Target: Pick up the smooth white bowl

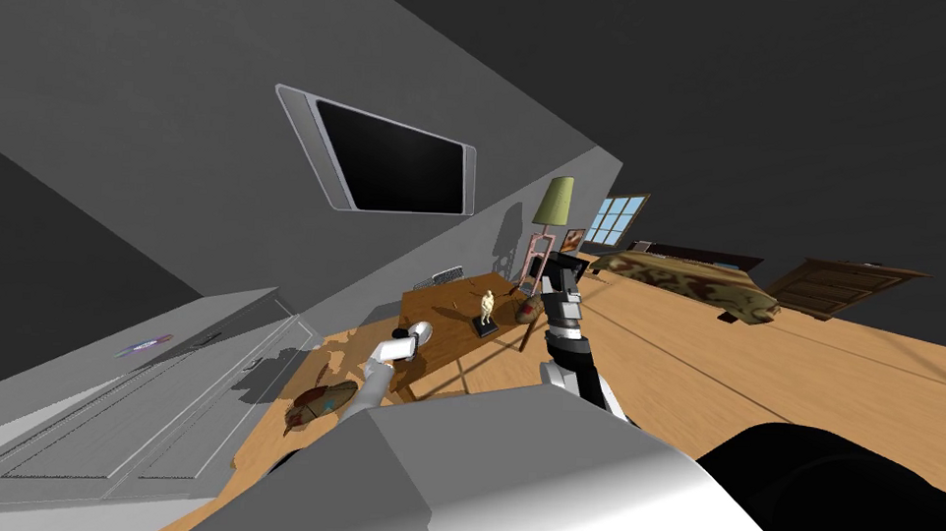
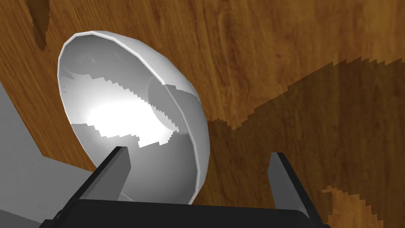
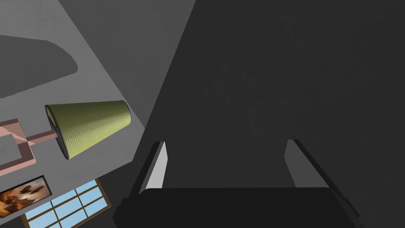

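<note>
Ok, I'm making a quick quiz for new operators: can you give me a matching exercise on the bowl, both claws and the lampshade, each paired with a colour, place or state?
1 bowl
2 left claw
3 right claw
4 lampshade

a olive green
b open, astride the bowl's rim
c white, on the wooden table
d open, raised, nothing in it

Pairs: 1-c, 2-b, 3-d, 4-a

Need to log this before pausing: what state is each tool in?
Left tool: open, astride the rim of the white bowl, not clamped on it.
Right tool: open, holding nothing.
</note>
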`<state>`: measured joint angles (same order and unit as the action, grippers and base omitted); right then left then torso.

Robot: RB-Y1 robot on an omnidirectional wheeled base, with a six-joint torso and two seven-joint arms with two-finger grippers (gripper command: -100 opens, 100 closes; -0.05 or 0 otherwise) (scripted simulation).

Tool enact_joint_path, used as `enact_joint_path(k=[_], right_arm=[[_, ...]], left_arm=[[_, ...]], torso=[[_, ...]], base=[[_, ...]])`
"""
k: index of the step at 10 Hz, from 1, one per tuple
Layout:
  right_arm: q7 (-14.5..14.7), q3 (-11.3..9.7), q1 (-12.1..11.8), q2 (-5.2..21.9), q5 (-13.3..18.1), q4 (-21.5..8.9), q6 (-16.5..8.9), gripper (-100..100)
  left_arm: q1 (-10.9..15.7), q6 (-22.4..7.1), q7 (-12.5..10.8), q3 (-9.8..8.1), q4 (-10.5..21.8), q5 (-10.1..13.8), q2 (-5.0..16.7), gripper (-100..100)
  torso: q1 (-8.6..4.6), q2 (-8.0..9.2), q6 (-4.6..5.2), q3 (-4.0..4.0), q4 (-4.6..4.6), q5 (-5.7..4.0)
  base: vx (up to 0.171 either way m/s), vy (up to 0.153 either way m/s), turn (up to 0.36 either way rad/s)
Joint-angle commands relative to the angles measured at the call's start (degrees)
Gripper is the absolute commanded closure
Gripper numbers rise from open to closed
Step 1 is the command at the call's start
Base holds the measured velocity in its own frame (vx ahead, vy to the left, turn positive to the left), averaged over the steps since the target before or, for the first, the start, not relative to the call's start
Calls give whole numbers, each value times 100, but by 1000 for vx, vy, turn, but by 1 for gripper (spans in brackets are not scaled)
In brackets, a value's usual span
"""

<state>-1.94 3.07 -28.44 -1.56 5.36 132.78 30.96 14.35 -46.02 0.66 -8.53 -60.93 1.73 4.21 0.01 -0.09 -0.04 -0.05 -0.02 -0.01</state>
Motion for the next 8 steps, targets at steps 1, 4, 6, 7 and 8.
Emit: enact_joint_path(k=[1, 4, 6, 7, 8], right_arm=[[0, 0, 0, 0, 0, 0, 0, 0], [0, 0, 0, 0, 0, 0, 0, 0], [0, 0, 0, 0, 0, 0, 0, 0], [0, 0, 0, 0, 0, 0, 0, 0], [0, 0, 0, 0, 0, 0, 0, 0]], left_arm=[[-23, 196, 1, 13, 151, 18, 8, -100], [3, 267, 0, 12, 247, 25, 17, 100], [-2, 259, 2, 13, 251, 24, 16, 100], [3, 261, 3, 13, 247, 23, 18, 100], [1, 260, 4, 14, 249, 23, 18, 100]], torso=[[0, 0, 0, 0, 0, 0], [2, -2, 0, -2, -1, 0], [1, 7, 1, 6, 5, 0], [2, 9, 0, 6, 3, 2], [2, 11, -1, 7, 4, 2]], base=[[54, 10, -4], [30, 6, -1], [0, 0, 0], [0, 0, 0], [0, 0, 0]])
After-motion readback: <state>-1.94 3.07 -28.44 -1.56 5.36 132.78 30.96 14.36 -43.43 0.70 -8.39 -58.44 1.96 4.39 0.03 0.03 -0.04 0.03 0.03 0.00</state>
